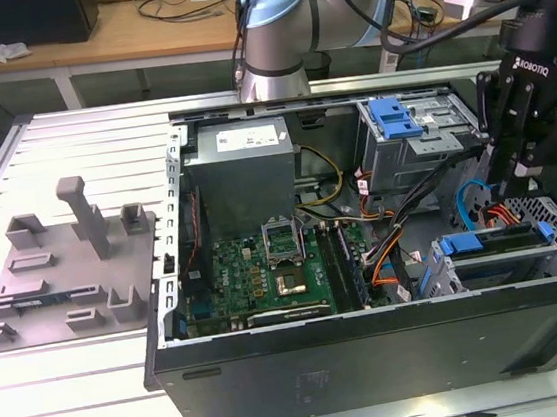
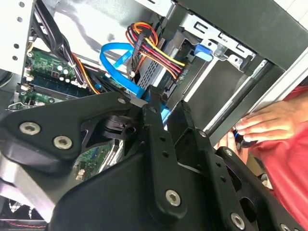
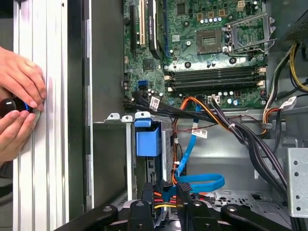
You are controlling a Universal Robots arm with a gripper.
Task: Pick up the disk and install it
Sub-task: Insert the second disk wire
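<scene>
- Gripper (image 1: 513, 180): I saw it hanging inside the open computer case (image 1: 376, 353), at the exterior view's right, above the lower drive cage (image 1: 506, 263). In both wrist views its fingers (image 3: 166, 204) stood close together with only a narrow gap, and part of the blue flat cable showed between them.
- Disk (image 1: 499, 240): I found it lying in the lower drive cage, blue carrier bracket showing along its edge, just below the gripper; whether it was fully seated I could not tell.
- Cables: a blue flat cable (image 3: 202, 183) looped just beside the fingertips, and a red, yellow and orange bundle (image 2: 154, 50) ran toward the cage, crowding the approach.
- Blue latch tab (image 3: 147, 139): on the cage wall, near the fingers.
- Upper drive bay (image 1: 417, 142): grey metal, blue piece on top, behind the gripper.
- Motherboard (image 1: 266, 275) and power-supply box (image 1: 244, 167): toward the exterior view's left, well apart from the gripper.
- Person's hands (image 3: 17, 110): resting against the table rail beside the case, holding a small dark object.
- Grey fixture plate (image 1: 64, 273): on the table, outside the case.
</scene>
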